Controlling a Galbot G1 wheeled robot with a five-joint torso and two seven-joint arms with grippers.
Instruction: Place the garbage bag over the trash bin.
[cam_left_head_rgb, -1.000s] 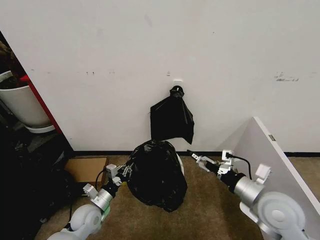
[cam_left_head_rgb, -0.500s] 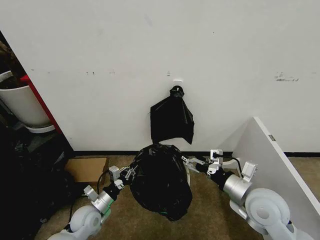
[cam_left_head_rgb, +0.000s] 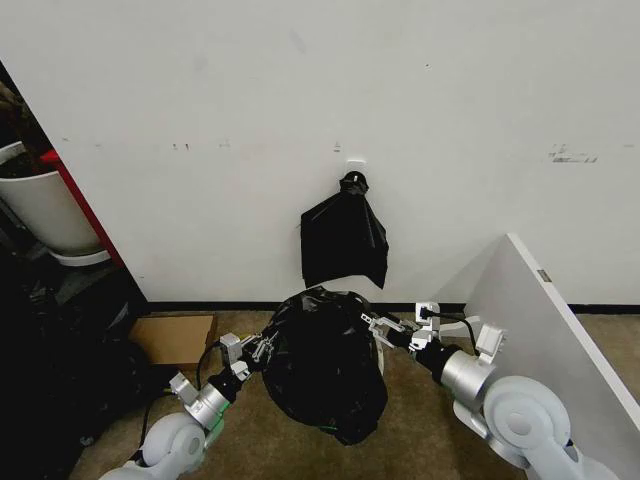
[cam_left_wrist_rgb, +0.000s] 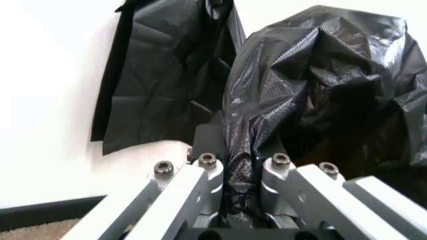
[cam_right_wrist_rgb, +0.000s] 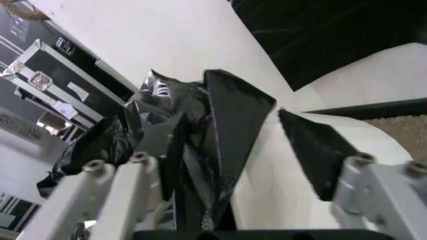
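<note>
Behind the work stands a plain white wall (cam_left_head_rgb: 450, 120), with brown carpet (cam_left_head_rgb: 420, 420) below it. Since a second ago the right gripper (cam_left_head_rgb: 372, 326) has moved only a little beside the bag (cam_left_head_rgb: 325, 365), and its fingers (cam_right_wrist_rgb: 223, 120) are now spread around a fold of plastic. The left gripper (cam_left_head_rgb: 262, 347) stays at the other side, fingers (cam_left_wrist_rgb: 208, 161) closed on the bag's edge. The bag has risen a little and covers the bin (cam_left_head_rgb: 379, 352) almost fully; a white strip of it shows by the right gripper. I judge the right gripper must still close on the bag before stretching the opening. A flat black bunch (cam_left_head_rgb: 344, 243) hangs on the wall above. No label or writing can be read.
</note>
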